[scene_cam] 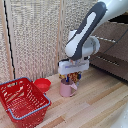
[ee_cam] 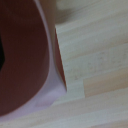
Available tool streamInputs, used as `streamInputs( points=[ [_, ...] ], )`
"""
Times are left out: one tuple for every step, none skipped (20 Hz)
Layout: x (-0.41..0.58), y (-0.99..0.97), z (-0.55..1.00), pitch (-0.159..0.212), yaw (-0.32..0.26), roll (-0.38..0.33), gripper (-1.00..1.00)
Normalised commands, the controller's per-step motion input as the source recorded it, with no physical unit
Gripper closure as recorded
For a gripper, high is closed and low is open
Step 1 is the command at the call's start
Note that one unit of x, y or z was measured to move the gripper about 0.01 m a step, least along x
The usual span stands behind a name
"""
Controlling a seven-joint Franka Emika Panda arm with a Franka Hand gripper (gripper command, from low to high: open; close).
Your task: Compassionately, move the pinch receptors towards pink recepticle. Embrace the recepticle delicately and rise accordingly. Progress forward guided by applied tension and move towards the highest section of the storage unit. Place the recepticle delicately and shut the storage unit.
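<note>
The pink recepticle (scene_cam: 66, 90) stands upright on the light wooden surface, a pale-pink mug with its handle toward the exterior view's right. My gripper (scene_cam: 70, 78) hangs straight down over it under the white block. Its dark fingertips look apart and reach the mug's rim. In the wrist view the mug (ee_cam: 25, 60) fills most of the picture, showing its dark-pink inside and pale rim. The storage unit (scene_cam: 114, 52) is the dark-brown dresser at the exterior view's right. Its highest section (scene_cam: 114, 31) is partly behind my arm.
A red wire basket (scene_cam: 22, 102) sits at the front of the exterior view's left. A shallow red bowl (scene_cam: 42, 84) lies just behind it, close to the mug. Pale woven panels form the wall behind. Light planks (ee_cam: 100, 55) lie beside the mug.
</note>
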Motion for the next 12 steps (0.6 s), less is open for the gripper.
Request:
streamInputs(
  points=[
    [0.000,-0.06,-0.37,-0.020,0.114,0.000,-1.00],
    [0.000,-0.06,-0.37,0.000,0.105,0.000,-1.00],
    [0.000,-0.07,-0.37,0.000,0.097,0.000,-1.00],
    [0.000,-0.06,-0.34,0.000,0.094,0.000,-1.00],
    [0.000,-0.06,-0.31,0.000,0.095,0.000,-1.00],
    [0.000,-0.09,-0.28,0.000,0.103,0.000,-1.00],
    [0.000,-0.06,-0.25,0.000,0.101,0.000,1.00],
    [0.000,-0.05,-0.22,0.000,0.092,0.000,1.00],
    [0.003,0.00,-0.20,0.000,0.063,0.000,1.00],
    [0.014,0.00,-0.18,0.000,0.043,0.000,1.00],
    [0.000,0.00,-0.16,0.000,0.037,0.000,1.00],
    [0.000,0.00,-0.13,0.015,0.035,0.000,1.00]
  ],
)
